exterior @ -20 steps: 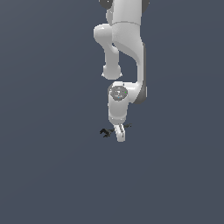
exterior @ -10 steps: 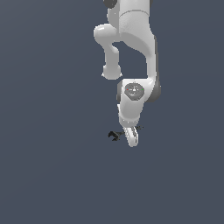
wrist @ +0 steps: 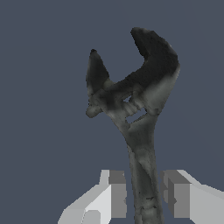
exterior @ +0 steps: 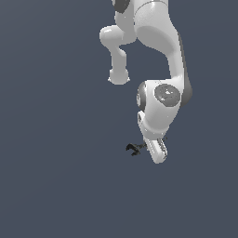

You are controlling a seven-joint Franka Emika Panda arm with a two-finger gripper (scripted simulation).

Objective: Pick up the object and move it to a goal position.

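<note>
The object's (wrist: 131,105) stem runs lengthwise between the fingers (wrist: 117,192), which bracket it closely; contact cannot be confirmed.

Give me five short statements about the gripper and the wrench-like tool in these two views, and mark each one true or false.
1. The tool's stem runs between the two fingers of the gripper in the wrist view. True.
2. The tool's claw-shaped end is bright red. False: it is black, and the stem is grey.
3. In the exterior view the tool's dark claw end sticks out from the gripper toward the exterior view's left. True.
4. Two arms are in the scene. False: only one white arm shows.
5. In the wrist view the claw end sits between the fingers. False: the claw end lies well beyond the fingertips; only the stem is between them.
</note>
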